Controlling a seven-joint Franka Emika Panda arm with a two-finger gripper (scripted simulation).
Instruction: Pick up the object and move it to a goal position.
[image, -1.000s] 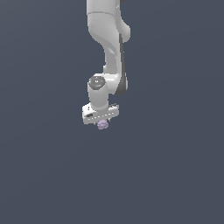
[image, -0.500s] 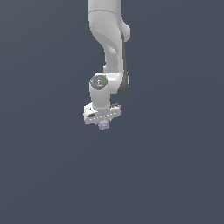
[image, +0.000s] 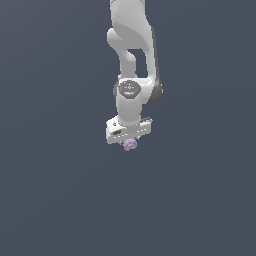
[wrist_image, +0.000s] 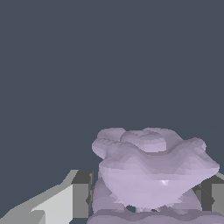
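Object (image: 130, 144), seemingly pinched between the closed fingers (wrist_image: 81, 194), hangs under the downward-pointing gripper (image: 129, 141) of the vertical arm (image: 131, 60).

place: simulated scene, no real room | evidence: flat, uniform slate-grey backdrop (image: 50, 200) filling both views | rendered white arm (image: 131, 60) with smooth shading | no furniture or walls distinguishable

Backdrop (image: 50, 200): uniform flat slate blue-grey field filling both views, evenly lit, no visible seams, edges, shadows or texture.
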